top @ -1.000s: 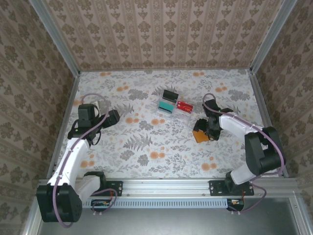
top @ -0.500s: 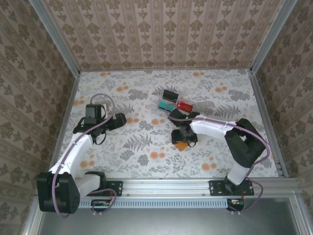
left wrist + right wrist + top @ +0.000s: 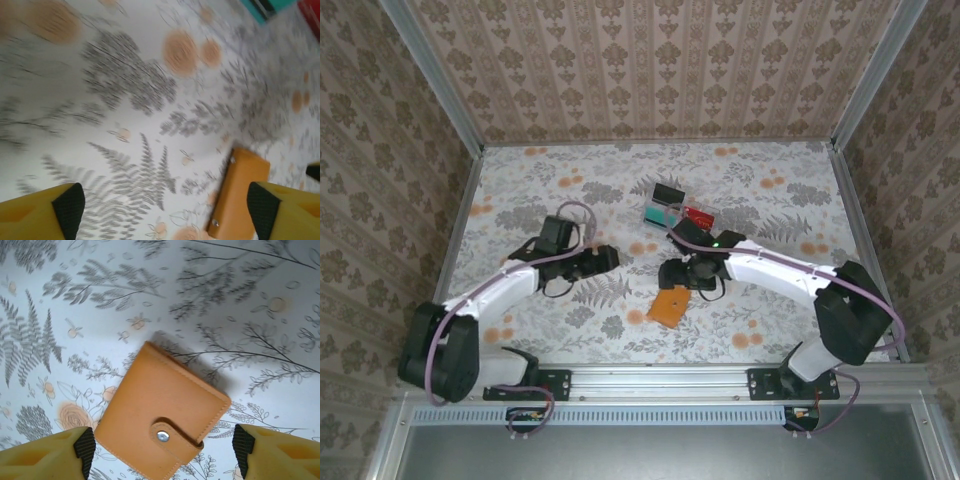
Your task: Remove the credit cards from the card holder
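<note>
- The card holder [image 3: 162,425] is seen lying flat on the table [image 3: 570,180], folded shut with its strap snapped down. It is framed between the fingers of the right claw [image 3: 164,450] but touched by neither.
- A second ago it was kept under that claw, well out to the right. It has since been brought toward the middle and let go, so it is judged to be set within reach of both arms for opening.
- The right claw is spread wide and empty. The left claw [image 3: 166,205], swung in from the far side, is also spread and empty, with the holder just ahead of it.
- The credit cards, black [image 3: 667,193], teal [image 3: 660,216] and red [image 3: 698,217], are grouped beyond the right claw, well apart from the holder. Whether any remain inside cannot be told.
- The holder is smooth orange leather-like material with stitched edges, rounded corners and a metal snap. The cards are thin, stiff rectangles, and the table is covered in a matte floral print.
</note>
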